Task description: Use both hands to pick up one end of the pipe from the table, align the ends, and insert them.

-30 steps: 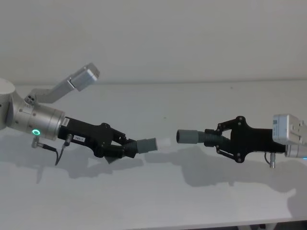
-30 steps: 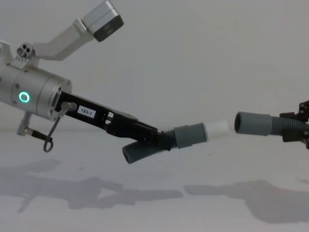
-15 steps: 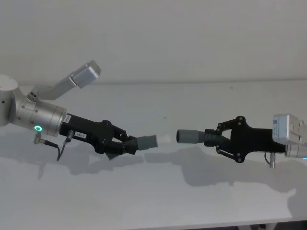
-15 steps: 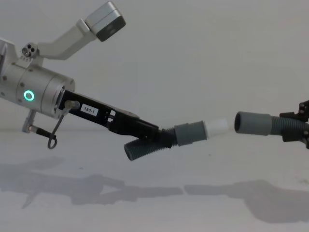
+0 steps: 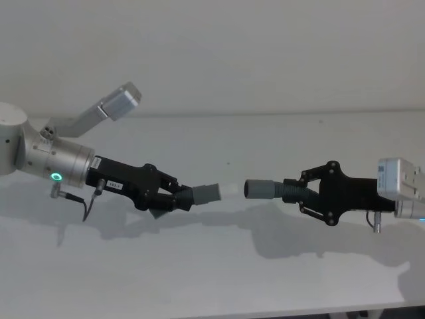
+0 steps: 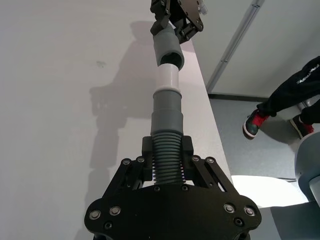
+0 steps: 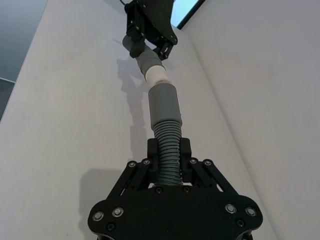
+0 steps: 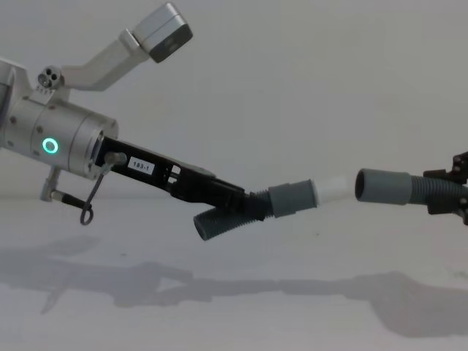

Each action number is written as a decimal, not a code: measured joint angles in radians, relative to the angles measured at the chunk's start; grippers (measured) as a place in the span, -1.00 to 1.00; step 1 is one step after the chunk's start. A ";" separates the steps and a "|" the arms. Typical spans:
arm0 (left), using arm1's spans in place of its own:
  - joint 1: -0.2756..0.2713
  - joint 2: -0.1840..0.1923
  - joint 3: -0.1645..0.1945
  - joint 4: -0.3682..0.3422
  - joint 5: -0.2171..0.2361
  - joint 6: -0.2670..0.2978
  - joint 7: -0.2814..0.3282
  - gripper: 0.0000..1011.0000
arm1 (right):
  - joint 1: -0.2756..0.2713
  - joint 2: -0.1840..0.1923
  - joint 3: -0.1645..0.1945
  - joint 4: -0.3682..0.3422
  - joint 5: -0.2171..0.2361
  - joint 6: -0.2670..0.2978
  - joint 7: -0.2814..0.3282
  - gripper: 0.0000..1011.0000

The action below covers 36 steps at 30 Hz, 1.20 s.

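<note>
The white table [image 5: 212, 266] was spread wide beneath both arms, and shadows of the arms were cast on it. Above its left part the left gripper [image 5: 174, 198] was held off the surface, reaching toward the middle from a silver wrist with a green ring light [image 5: 57, 177]. Its fingers [image 6: 145, 162] were pressed in on the ribbed section of one hose piece [image 8: 241, 212], which was pinched between them; the free ribbed end of that piece was bent back and down under the gripper. The right gripper [image 5: 302, 194] was held at about the same height over the right part of the table, pointing toward the left one. Its fingers [image 7: 187, 152] were clamped on the ribs of the second hose piece [image 5: 279, 189], which lay nearly level in the grip.

Both pieces were thus carried in the air, clear of the table. The grey cuff [image 8: 292, 198] of the left piece was aimed at the hollow socket [image 8: 383, 187] of the right piece, and the two were roughly in line. The white plug tip [image 8: 333, 189] was seen just short of the socket mouth in the chest view, with a narrow gap between them; whether they touched could not be told from the wrist views.
</note>
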 joint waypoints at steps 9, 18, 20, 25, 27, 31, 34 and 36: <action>0.000 -0.006 0.002 0.005 -0.010 -0.008 0.011 -0.42 | 0.000 0.000 0.000 0.000 0.000 0.000 0.000 -0.57; -0.001 -0.011 0.007 0.010 -0.018 -0.011 0.015 -0.42 | 0.000 0.000 0.000 0.000 0.000 0.000 0.000 -0.57; -0.003 -0.013 0.009 0.012 -0.019 -0.011 0.016 -0.42 | 0.000 0.000 0.000 0.000 0.000 0.000 0.000 -0.57; -0.006 -0.018 0.013 0.019 -0.022 -0.013 0.016 -0.42 | 0.000 0.000 0.000 0.000 0.000 0.000 0.000 -0.57; -0.008 -0.021 0.016 0.023 -0.023 -0.015 0.015 -0.42 | 0.000 0.000 0.000 0.000 0.000 0.000 0.000 -0.57; -0.012 -0.026 0.021 0.031 -0.026 -0.017 0.014 -0.42 | 0.000 0.000 0.000 0.000 0.000 0.000 0.000 -0.58; -0.015 -0.029 0.023 0.035 -0.027 -0.018 0.013 -0.42 | 0.000 0.000 0.000 0.000 0.000 0.000 0.000 -0.58; -0.016 -0.030 0.025 0.036 -0.028 -0.018 0.013 -0.42 | 0.000 0.000 0.000 0.000 0.000 0.000 0.000 -0.58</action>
